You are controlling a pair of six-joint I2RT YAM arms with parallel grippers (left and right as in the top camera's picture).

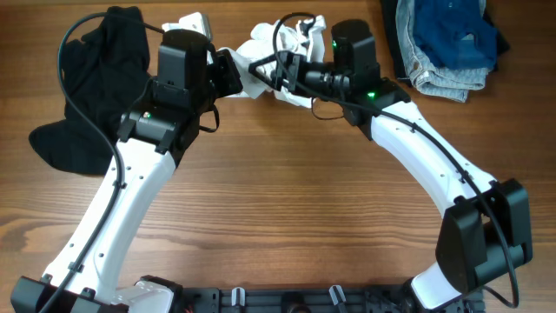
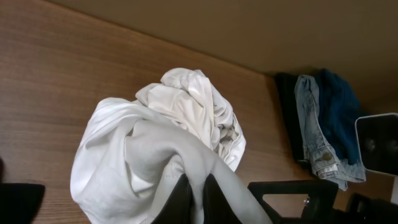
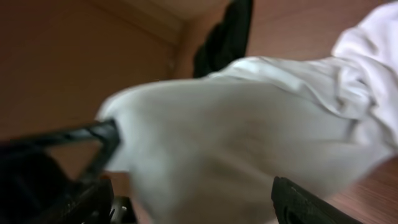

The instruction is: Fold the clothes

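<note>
The white T-shirt [image 1: 291, 39] lies bunched at the table's far middle, with a fold pulled out toward both grippers. My left gripper [image 1: 238, 76] is shut on that fold; in the left wrist view its dark fingers [image 2: 180, 202] pinch white cloth [image 2: 155, 143]. My right gripper [image 1: 266, 73] faces it from the right, open. In the right wrist view the blurred white T-shirt [image 3: 249, 130] fills the gap between the wide-apart fingers [image 3: 305, 205]. The black garment [image 1: 91, 83] lies crumpled at the far left, also seen as the black garment [image 3: 224, 37].
Light-blue jeans [image 1: 439, 74] and a navy garment [image 1: 456, 30] are piled at the far right corner; the same jeans [image 2: 314, 134] show in the left wrist view. Bare wooden table [image 1: 287, 200] stretches between the two arms.
</note>
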